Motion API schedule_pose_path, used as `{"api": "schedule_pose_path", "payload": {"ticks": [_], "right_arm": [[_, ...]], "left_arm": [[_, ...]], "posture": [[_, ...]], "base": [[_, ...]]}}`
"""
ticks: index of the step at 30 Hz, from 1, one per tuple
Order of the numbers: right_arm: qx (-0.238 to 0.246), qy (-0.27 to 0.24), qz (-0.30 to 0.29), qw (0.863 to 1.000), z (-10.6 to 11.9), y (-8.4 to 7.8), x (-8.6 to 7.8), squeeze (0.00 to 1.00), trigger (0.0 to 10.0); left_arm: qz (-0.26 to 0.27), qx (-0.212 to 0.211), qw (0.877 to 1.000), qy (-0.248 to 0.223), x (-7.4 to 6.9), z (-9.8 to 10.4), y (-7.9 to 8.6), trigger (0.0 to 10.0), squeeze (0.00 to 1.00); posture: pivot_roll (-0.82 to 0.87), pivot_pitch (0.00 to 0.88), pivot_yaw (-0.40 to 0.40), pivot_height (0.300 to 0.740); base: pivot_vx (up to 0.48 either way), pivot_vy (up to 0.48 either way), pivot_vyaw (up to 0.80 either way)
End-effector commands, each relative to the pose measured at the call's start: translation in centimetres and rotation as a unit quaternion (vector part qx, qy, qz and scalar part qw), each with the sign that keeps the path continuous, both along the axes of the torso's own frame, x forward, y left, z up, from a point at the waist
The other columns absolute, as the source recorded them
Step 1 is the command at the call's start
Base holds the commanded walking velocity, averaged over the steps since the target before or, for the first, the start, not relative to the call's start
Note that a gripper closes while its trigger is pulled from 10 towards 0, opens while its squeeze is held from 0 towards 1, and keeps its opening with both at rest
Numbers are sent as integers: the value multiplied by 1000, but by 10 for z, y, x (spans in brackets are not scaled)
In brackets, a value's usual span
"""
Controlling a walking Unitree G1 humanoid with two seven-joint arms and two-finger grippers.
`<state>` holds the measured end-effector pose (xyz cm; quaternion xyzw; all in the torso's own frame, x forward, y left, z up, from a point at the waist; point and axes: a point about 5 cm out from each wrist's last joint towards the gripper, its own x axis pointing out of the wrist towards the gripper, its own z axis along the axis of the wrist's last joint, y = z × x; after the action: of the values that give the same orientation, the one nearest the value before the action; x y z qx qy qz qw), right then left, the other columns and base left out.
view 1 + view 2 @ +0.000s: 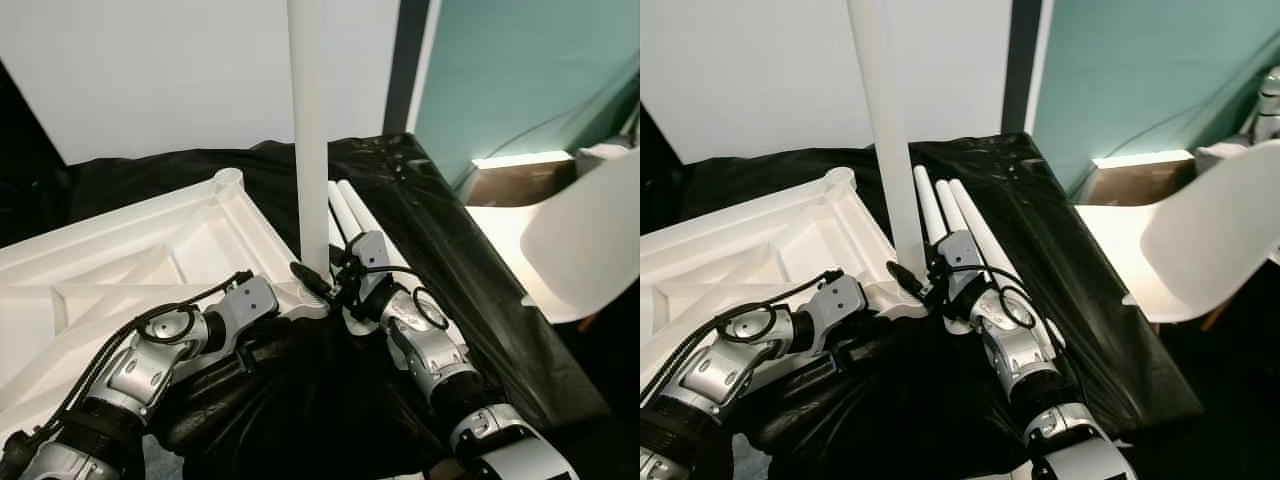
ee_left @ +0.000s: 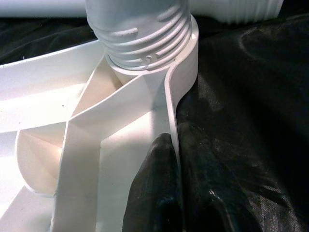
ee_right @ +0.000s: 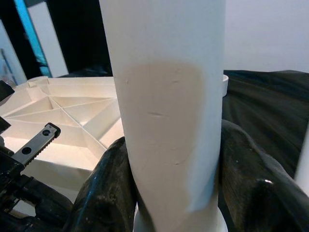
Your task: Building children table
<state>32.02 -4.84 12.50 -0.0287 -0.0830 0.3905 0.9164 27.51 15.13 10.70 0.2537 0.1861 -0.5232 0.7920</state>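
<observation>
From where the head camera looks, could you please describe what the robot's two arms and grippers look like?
Both arms are built of silver-grey metal segments with black joints and ribbed black collars. Loose black cables loop along the left arm and coil at the wrist of the right arm. The left gripper and right gripper have long, glossy black, rounded fingers; a toothed metal bar shows on the left one.

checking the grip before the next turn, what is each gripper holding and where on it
The right gripper clamps the upright white table leg near its lower end, just above the corner socket. The left gripper pinches the rim wall of the upturned tabletop beside that corner.
</observation>
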Motion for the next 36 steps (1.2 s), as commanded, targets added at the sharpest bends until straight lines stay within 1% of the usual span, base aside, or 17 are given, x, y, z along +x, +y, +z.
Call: {"api": "schedule_pose_path", "payload": {"ticks": [1, 2, 5, 10, 13, 18, 24, 26, 27, 28, 29, 32, 33, 34, 35, 36], "right_arm": [[3, 23, -100, 995, -3, -28, 13, 0, 10000], [3, 23, -100, 995, -3, -28, 13, 0, 10000], [3, 21, -101, 995, -2, -29, 14, 0, 10000], [6, 26, -103, 994, -2, -29, 15, 0, 10000], [9, 29, -106, 994, -3, -29, 15, 0, 10000], [0, 23, -105, 994, -2, -28, 16, 0, 10000], [-21, 6, -87, 996, 2, -26, 16, 0, 10000], [-37, 0, -75, 997, 7, -28, 20, 0, 10000], [-37, 0, -75, 997, 7, -28, 20, 0, 10000], [-41, 1, -69, 997, 8, -29, 21, 204, 10000], [-39, 4, -64, 997, 9, -30, 22, 1000, 10000], [-47, 8, -49, 998, 7, -30, 20, 1000, 10000], [-50, 8, -46, 998, 7, -29, 19, 941, 10000], [-50, 8, -46, 998, 7, -29, 19, 941, 10000], [-50, 9, -41, 998, 6, -29, 18, 0, 10000], [-50, 9, -41, 998, 6, -29, 18, 0, 10000]], "left_arm": [[-70, 19, 993, 96, -28, -31, -5, 10000, 0], [-70, 19, 993, 96, -28, -31, -5, 10000, 0], [-69, 19, 993, 96, -28, -31, -5, 10000, 0], [-70, 18, 993, 97, -29, -31, -6, 10000, 0], [-71, 18, 993, 98, -28, -31, -6, 10000, 0], [-72, 20, 992, 97, -28, -31, -5, 10000, 0], [-74, 21, 992, 97, -27, -31, -6, 10000, 0], [-76, 20, 992, 97, -26, -31, -7, 10000, 0], [-76, 20, 992, 97, -26, -31, -7, 10000, 0], [-77, 20, 992, 97, -26, -31, -8, 10000, 0], [-78, 19, 992, 97, -26, -31, -8, 10000, 0], [-79, 15, 992, 98, -27, -31, -11, 10000, 0], [-80, 15, 992, 98, -27, -31, -11, 10000, 0], [-80, 15, 992, 98, -27, -31, -11, 10000, 0], [-80, 15, 992, 99, -27, -32, -11, 10000, 0], [-80, 15, 992, 99, -27, -32, -11, 10000, 0]], "posture": [[83, 0, 17, 740], [83, 0, 17, 740], [83, 0, 17, 740], [82, 0, 18, 740], [80, 0, 20, 740], [76, 0, 25, 740], [70, 0, 28, 740], [65, 0, 28, 740], [65, 0, 28, 740], [65, 0, 28, 740], [65, 0, 28, 740], [64, 0, 23, 740], [64, 0, 23, 740], [64, 0, 23, 740], [64, 0, 23, 740], [64, 0, 23, 740]], "base": [[0, 0, 794], [0, 0, 794], [0, 0, 0], [0, 0, 800], [0, 0, 0], [0, 0, 0], [0, 0, 0], [0, 0, 0], [0, 0, 0], [0, 0, 0], [0, 0, 0], [0, 0, 0], [0, 0, 0], [0, 0, 0], [0, 0, 0], [0, 0, 0]]}}
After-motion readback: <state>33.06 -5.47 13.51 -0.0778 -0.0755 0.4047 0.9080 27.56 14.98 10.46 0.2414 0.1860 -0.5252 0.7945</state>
